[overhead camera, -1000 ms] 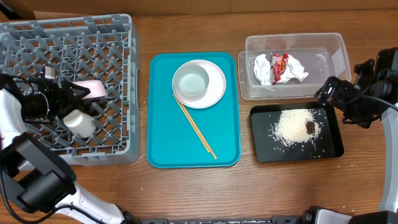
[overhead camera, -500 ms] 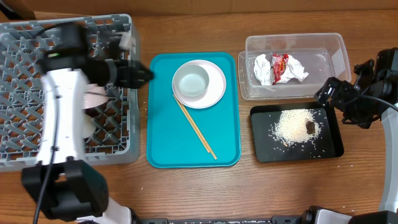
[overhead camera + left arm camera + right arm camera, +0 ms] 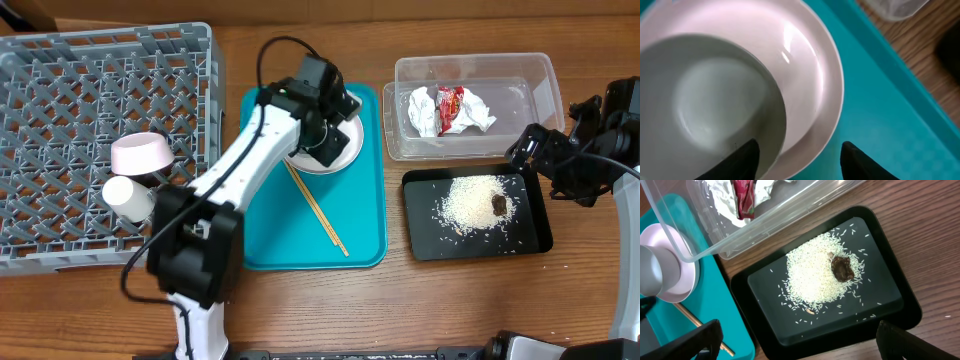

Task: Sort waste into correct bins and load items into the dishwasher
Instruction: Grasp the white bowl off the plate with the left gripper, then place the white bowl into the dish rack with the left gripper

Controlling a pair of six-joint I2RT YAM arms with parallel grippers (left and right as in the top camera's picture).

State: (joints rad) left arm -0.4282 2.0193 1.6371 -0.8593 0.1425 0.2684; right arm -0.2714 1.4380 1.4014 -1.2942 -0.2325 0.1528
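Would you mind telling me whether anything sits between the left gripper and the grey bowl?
Nothing visible does: the open left gripper hangs right over the grey bowl, which sits on the white plate.

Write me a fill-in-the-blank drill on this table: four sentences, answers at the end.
1. The black tray holds a heap of white ____.
2. In the grey rack, the white cup lies beside a bowl coloured ____.
3. The clear tub holds a napkin and a wrapper coloured ____.
4. On the teal tray, two ____ lie beside the plate.
Missing words: rice; pink; red; chopsticks.
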